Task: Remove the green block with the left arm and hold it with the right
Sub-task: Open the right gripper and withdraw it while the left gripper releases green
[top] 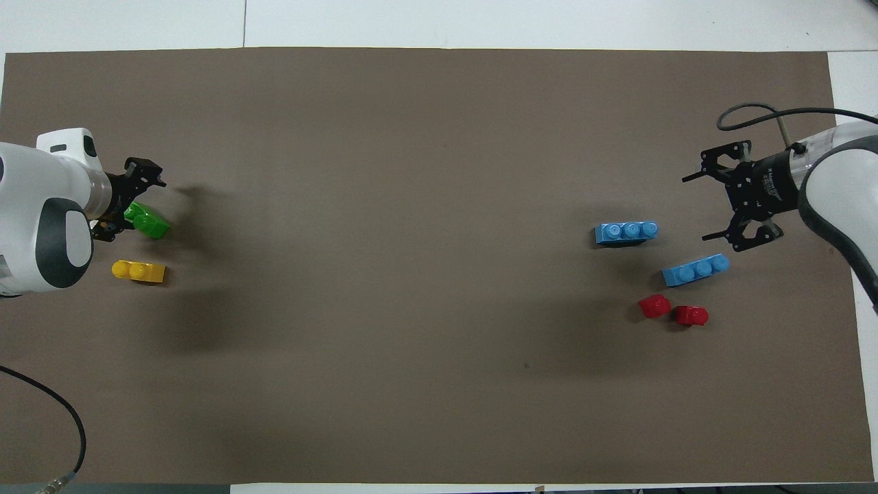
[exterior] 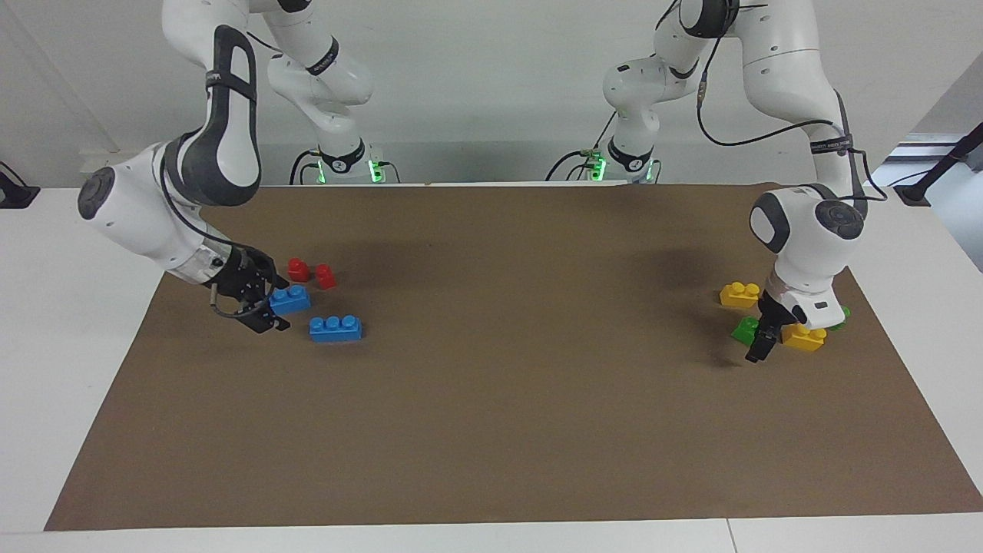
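Observation:
The green block (exterior: 743, 330) lies on the brown mat at the left arm's end, beside two yellow bricks; it also shows in the overhead view (top: 147, 221). My left gripper (exterior: 762, 338) is low at the block, fingers open, with the block at its fingertips (top: 130, 202); I cannot tell whether they touch. My right gripper (exterior: 269, 296) is open and empty at the right arm's end, close to a blue brick (exterior: 290, 299), and shows in the overhead view (top: 717, 204) too.
One yellow brick (exterior: 739, 294) lies nearer to the robots than the green block, another (exterior: 804, 336) beside it. A second green piece (exterior: 841, 315) peeks out by the left wrist. A second blue brick (exterior: 335, 328) and two red pieces (exterior: 311, 273) lie near the right gripper.

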### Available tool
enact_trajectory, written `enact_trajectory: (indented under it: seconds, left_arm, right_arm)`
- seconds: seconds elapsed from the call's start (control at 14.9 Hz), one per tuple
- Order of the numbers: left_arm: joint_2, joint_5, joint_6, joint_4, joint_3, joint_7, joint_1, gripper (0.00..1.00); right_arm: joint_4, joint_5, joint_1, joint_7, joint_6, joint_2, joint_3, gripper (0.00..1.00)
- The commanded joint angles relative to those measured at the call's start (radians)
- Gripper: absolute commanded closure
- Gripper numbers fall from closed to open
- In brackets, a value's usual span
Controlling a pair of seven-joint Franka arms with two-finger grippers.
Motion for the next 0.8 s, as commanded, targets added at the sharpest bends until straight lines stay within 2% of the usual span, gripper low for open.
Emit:
enact_trajectory:
  seconds: [0.0,0.2,0.47,0.6,0.74]
  left_arm:
    - [0.001,0.0,0.011,0.002,-0.004,0.017,0.006,0.0]
    - [-0.007,0.0,-0.01,0.005,-0.004,0.018,0.004,0.0]
    - [-0.024,0.008,-0.156,0.073,-0.004,0.021,0.0,0.0]
    - [-0.05,0.008,-0.234,0.095,-0.006,0.021,-0.007,0.0]
    - [-0.093,0.008,-0.294,0.095,-0.007,0.047,-0.007,0.0]
  right_arm:
    - [0.078,-0.074,-0.014,-0.214,-0.111,-0.05,0.003,0.0]
    - [0.089,-0.197,-0.007,-0.522,-0.182,-0.131,0.004,0.0]
    - [0.089,-0.232,-0.001,-0.827,-0.289,-0.209,0.006,0.0]
    - [0.087,-0.267,0.007,-0.899,-0.332,-0.225,0.018,0.0]
    - [0.092,-0.349,0.045,-0.902,-0.322,-0.223,0.018,0.0]
